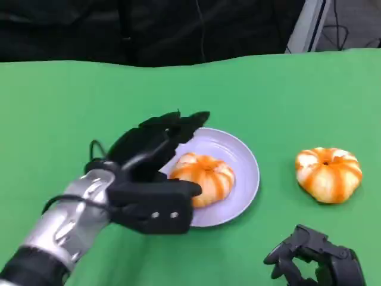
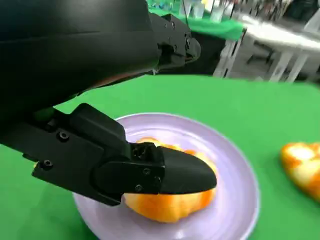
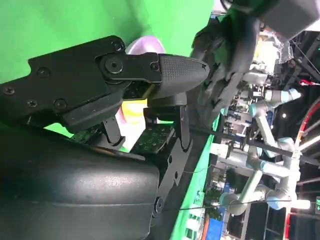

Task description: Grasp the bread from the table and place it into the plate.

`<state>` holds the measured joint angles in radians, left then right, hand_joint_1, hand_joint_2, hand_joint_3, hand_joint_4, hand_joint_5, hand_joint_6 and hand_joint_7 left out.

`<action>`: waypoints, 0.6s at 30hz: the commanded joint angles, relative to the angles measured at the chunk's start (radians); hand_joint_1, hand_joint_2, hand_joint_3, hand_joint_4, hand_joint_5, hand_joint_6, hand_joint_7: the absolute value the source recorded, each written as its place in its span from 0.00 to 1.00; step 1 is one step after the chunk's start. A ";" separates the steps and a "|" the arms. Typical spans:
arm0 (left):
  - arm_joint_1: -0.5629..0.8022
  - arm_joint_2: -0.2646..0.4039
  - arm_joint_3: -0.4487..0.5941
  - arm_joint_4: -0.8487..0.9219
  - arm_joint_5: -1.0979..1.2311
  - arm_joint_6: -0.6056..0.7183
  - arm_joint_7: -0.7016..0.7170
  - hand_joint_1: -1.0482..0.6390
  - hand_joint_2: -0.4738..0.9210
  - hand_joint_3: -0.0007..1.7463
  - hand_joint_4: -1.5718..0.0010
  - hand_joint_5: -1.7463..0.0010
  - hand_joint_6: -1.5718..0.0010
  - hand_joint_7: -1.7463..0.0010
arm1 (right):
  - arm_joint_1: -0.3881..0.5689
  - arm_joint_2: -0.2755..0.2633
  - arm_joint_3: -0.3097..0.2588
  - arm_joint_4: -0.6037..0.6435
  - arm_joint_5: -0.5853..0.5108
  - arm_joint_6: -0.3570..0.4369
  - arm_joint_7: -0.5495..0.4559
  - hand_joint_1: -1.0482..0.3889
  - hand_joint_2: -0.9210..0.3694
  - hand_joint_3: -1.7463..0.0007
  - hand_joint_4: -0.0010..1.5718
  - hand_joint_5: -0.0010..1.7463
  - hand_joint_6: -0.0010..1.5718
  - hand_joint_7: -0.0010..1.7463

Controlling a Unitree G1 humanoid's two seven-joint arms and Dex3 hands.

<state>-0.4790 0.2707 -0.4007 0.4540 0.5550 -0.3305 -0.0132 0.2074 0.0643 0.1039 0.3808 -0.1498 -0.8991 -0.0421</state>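
The left hand point(image 1: 156, 173) hovers over the near-left edge of the plate point(image 1: 243, 159), fingers point(image 1: 189, 124) stretched out across its far rim and thumb lying along the near side of the bread in it — whether the thumb touches the bread cannot be told. From the left wrist view the thumb tip point(image 2: 185, 172) sits in front of that bread point(image 2: 172, 205), and the hand's other fingers point(image 2: 172, 42) are raised well above it, so the hand is spread wide and grips nothing.

Two breads show on the green surface point(image 1: 71, 101), both round, orange with pale stripes. One bread point(image 1: 205, 177) lies inside the plate, near its centre. The second bread point(image 1: 328, 173) rests on the bare surface to the right of the plate, apart from it.

There is one plate — pale lilac, round and shallow, sitting flat near the middle of the surface.

The right hand point(image 1: 315, 259) rests low at the near-right corner, near the second bread but not touching it, fingers curled in on nothing. In the right wrist view its fingers point(image 3: 175, 70) reach toward the plate point(image 3: 145, 45).
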 commanded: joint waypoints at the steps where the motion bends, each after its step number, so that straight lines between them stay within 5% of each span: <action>1: 0.102 0.031 0.109 -0.084 -0.151 -0.081 -0.013 0.21 1.00 0.21 0.76 0.87 0.82 0.94 | 0.007 -0.008 -0.007 -0.003 0.002 -0.003 -0.009 0.25 0.00 0.75 0.54 0.88 0.58 0.68; 5: 0.164 0.032 0.160 -0.142 -0.217 -0.095 -0.030 0.22 1.00 0.21 0.73 0.85 0.79 0.93 | 0.007 -0.007 -0.006 -0.003 0.005 -0.003 -0.008 0.25 0.00 0.75 0.54 0.88 0.58 0.68; 8: 0.248 0.029 0.222 -0.221 -0.305 -0.103 -0.043 0.30 1.00 0.15 0.69 0.64 0.67 0.95 | 0.007 -0.006 -0.003 -0.003 0.011 -0.003 -0.005 0.25 0.01 0.75 0.54 0.88 0.58 0.68; 18: 0.481 -0.046 0.345 -0.362 -0.508 -0.185 -0.050 0.51 1.00 0.09 0.57 0.39 0.41 0.82 | 0.019 -0.004 0.006 -0.015 0.026 0.001 0.010 0.25 0.00 0.77 0.54 0.88 0.58 0.68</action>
<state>-0.0252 0.2290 -0.0783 0.1222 0.0824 -0.5002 -0.0465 0.2168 0.0664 0.1101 0.3774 -0.1432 -0.8974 -0.0361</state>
